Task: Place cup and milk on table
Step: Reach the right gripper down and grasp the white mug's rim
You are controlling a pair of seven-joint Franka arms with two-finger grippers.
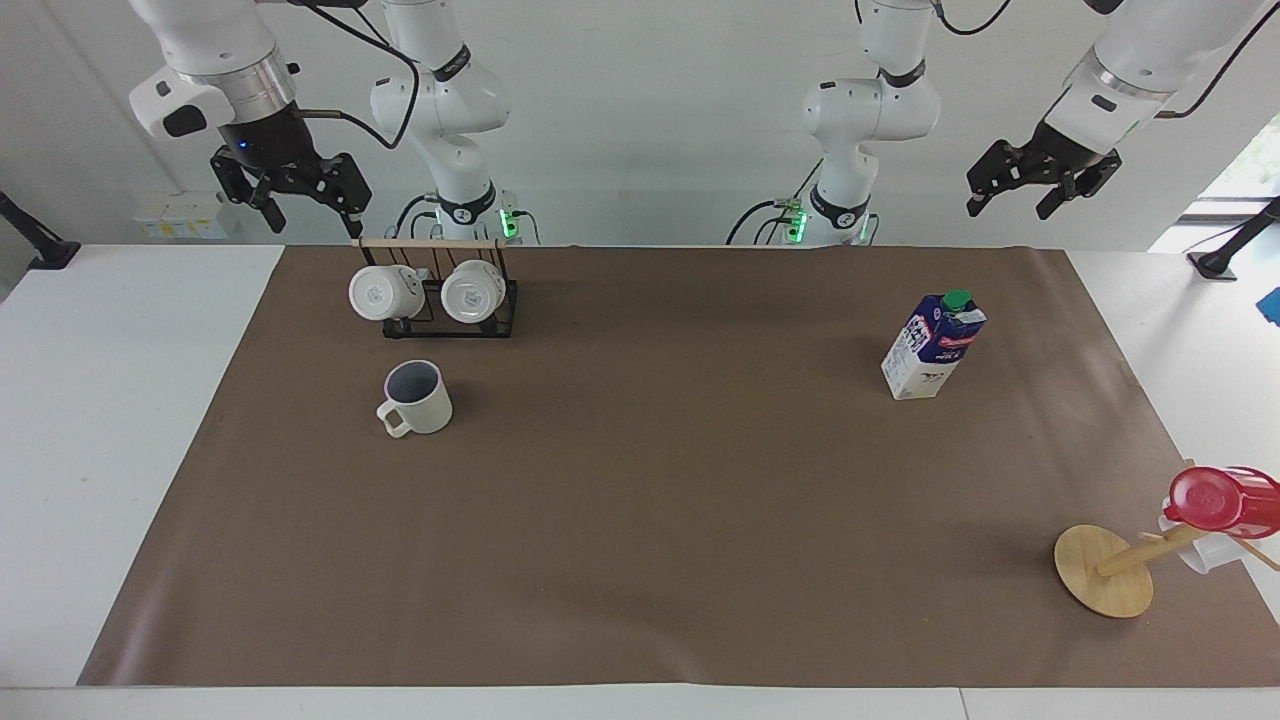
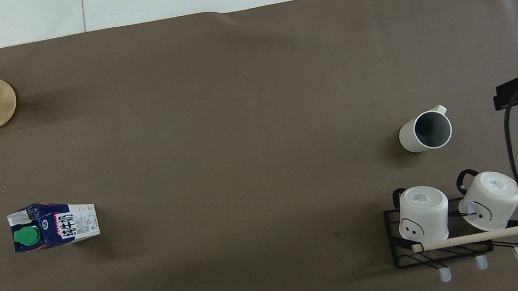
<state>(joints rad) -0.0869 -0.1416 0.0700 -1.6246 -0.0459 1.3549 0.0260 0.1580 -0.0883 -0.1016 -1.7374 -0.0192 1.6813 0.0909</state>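
Cup (image 1: 418, 397): stands upright on the brown sheet of the table (image 1: 640, 560), toward the right arm's end, mouth up, handle at about 7 o'clock in the facing view. It sits farther from the robots than the rack (image 1: 440, 290) with its two white mugs, close to it but apart.
Milk (image 1: 933, 345): upright on the sheet toward the left arm's end, green cap up, nothing touching it.
Right gripper (image 1: 303, 197): raised, at roughly 11 o'clock from the cup in the facing view, over the sheet's edge by the rack; fingers spread wide, nothing held.
Left gripper (image 1: 1040, 183): raised, at about 1 o'clock from the milk, fingers apart, empty.
Status: both things look placed already; you judge the step as clearing the arms away, or a fresh approach.
If you reach for the cup: come down from above on the rim at about 1 o'clock, away from the handle, and keep clear of the rack's wooden bar.
If you reach for the milk: close on the two broad faces below the cap; it is tall and narrow, so any sideways nudge may tip it.
Stand (image 1: 1105, 570): far corner with a red cup; leave it alone.
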